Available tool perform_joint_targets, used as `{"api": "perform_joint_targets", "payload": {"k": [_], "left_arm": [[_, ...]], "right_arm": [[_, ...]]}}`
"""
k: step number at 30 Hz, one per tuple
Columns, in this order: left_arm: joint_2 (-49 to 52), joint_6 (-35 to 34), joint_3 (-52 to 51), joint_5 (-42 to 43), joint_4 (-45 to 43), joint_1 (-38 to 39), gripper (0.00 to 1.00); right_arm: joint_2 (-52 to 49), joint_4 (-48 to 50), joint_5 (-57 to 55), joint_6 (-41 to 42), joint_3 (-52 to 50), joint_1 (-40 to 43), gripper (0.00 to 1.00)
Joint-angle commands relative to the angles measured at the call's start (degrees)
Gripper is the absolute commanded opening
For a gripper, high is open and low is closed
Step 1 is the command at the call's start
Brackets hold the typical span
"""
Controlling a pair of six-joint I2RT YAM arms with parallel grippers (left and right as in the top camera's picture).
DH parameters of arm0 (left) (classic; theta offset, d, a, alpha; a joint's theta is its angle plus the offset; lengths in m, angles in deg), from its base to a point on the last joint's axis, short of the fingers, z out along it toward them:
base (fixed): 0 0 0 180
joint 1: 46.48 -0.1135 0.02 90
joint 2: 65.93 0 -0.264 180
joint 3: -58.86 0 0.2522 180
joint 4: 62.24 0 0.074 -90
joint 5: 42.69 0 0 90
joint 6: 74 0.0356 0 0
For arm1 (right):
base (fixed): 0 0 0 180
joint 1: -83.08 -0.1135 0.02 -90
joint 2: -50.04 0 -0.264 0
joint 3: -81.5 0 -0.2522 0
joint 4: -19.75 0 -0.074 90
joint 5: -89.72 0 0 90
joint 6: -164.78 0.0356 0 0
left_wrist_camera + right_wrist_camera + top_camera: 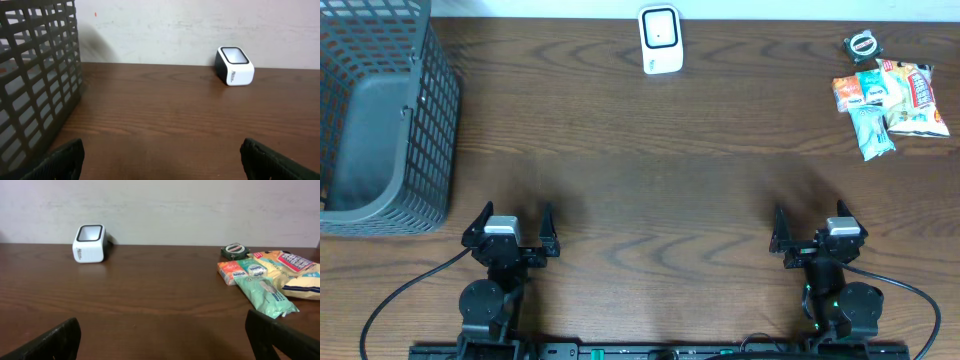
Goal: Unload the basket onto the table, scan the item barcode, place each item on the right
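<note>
A white barcode scanner (pixel 660 40) with a dark window stands at the far middle of the wooden table; it also shows in the left wrist view (pixel 235 66) and the right wrist view (pixel 90 243). A pile of snack packets (pixel 890 95) lies at the far right, with a pale green packet (pixel 265 296) nearest and an orange one (pixel 231 271) beside it. My left gripper (pixel 515 213) (pixel 161 155) rests open near the front left, nothing between its fingers. At the front right, my right gripper (pixel 809 212) (pixel 162 337) stands open and empty too. Both are far from the packets and the scanner.
A dark grey mesh basket (pixel 435 130) (pixel 35 85) fills the far left corner. A small round green and black object (pixel 861 43) (pixel 233 250) sits behind the packets. A pale wall runs along the table's far edge.
</note>
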Motion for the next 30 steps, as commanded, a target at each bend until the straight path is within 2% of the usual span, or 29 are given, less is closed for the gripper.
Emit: {"api": "perform_joint_targets", "payload": {"k": [1,30], "left_arm": [[-0.4,-0.2,-0.9,-1.7,2.6,-0.2,0.98],[-0.3,-0.2,-0.9,-1.7,2.5,-0.2,0.98]], "right_arm": [[0.3,-0.2,-0.3,0.0,-0.1,-0.5,0.99],[0.3,-0.2,-0.3,0.0,-0.1,-0.5,0.99]]}}
